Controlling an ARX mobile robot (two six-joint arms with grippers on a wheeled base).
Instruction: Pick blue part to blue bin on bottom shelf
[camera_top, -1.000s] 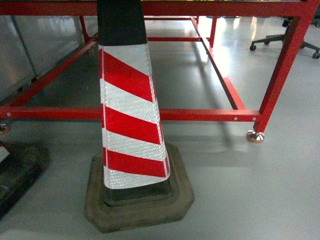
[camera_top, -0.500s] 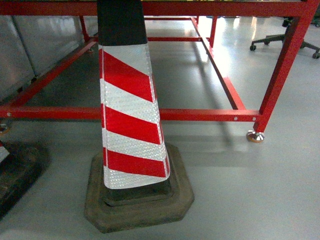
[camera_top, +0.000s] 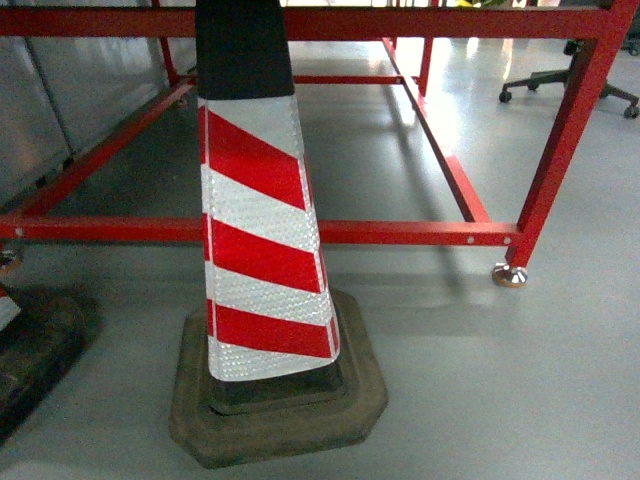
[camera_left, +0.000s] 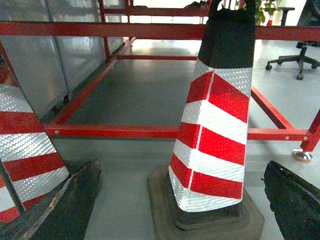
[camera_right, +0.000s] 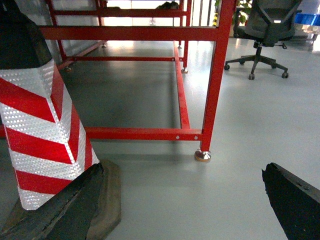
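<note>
The blue part, the blue bin and the bottom shelf are out of view in the head and left wrist views. My left gripper (camera_left: 181, 165) is open, its dark fingers (camera_left: 65, 210) wide apart low over the grey floor, with nothing held between them. A red-and-white striped traffic cone (camera_left: 215, 135) stands just beyond its jaws. My right gripper (camera_right: 182, 169) is also open and empty, its fingers (camera_right: 295, 200) spread over bare floor. Neither gripper shows in the head view.
The striped cone (camera_top: 260, 230) on a rubber base (camera_top: 280, 410) stands close in front. Behind it is a low red steel frame (camera_top: 400, 232) with a footed leg (camera_top: 510, 275). A second cone (camera_left: 20, 150) is at left, an office chair (camera_right: 265, 25) far right, and grey panels (camera_top: 60, 90) at left.
The cone and the red frame sit slightly lower in the head view than a second ago. Nothing else has visibly changed.
</note>
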